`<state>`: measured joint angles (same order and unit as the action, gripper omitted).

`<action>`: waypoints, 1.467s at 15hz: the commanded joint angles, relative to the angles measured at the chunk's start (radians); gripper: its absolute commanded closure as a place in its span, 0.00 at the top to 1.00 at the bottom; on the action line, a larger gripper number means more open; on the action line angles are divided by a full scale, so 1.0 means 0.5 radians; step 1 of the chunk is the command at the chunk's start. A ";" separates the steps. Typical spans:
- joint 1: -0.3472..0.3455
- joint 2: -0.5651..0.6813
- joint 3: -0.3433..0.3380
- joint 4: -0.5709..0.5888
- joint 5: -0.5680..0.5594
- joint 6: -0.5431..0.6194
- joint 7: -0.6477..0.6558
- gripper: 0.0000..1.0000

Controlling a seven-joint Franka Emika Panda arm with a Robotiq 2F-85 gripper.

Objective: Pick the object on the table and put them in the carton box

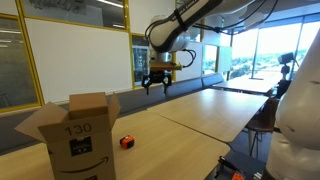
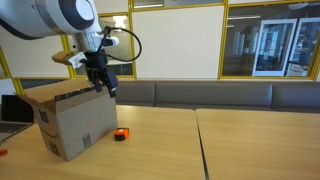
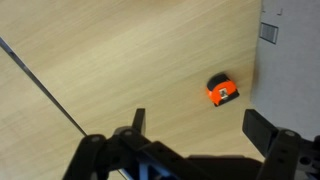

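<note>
A small orange and black object (image 1: 126, 142) lies on the wooden table next to the open carton box (image 1: 78, 135). It shows in both exterior views (image 2: 120, 134) and in the wrist view (image 3: 222, 90). The carton box (image 2: 72, 118) has its flaps up; one box wall shows at the right edge of the wrist view (image 3: 290, 60). My gripper (image 1: 158, 80) hangs high above the table, open and empty (image 2: 102, 84). In the wrist view its two fingers (image 3: 200, 128) are spread wide, with the orange object beyond them.
The wooden table (image 1: 200, 115) is made of joined tops with a seam (image 3: 40, 85). A bench (image 2: 220, 95) runs along the wall behind it. A laptop (image 2: 12, 110) sits beside the box. Chairs and another table (image 1: 262, 100) stand near the windows.
</note>
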<state>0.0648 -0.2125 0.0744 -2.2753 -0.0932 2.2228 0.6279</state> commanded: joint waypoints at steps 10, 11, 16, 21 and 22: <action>-0.067 0.652 -0.037 0.079 0.063 0.541 -0.601 1.00; -0.061 0.724 -0.033 0.119 0.080 0.597 -0.677 1.00; -0.054 1.011 0.028 0.346 0.184 0.663 -1.143 1.00; -0.054 1.305 0.116 0.632 0.214 0.623 -1.492 1.00; -0.053 1.350 0.131 0.672 0.209 0.631 -1.532 1.00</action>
<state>0.0354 0.3700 0.1225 -2.0492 -0.0095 2.5415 -0.0482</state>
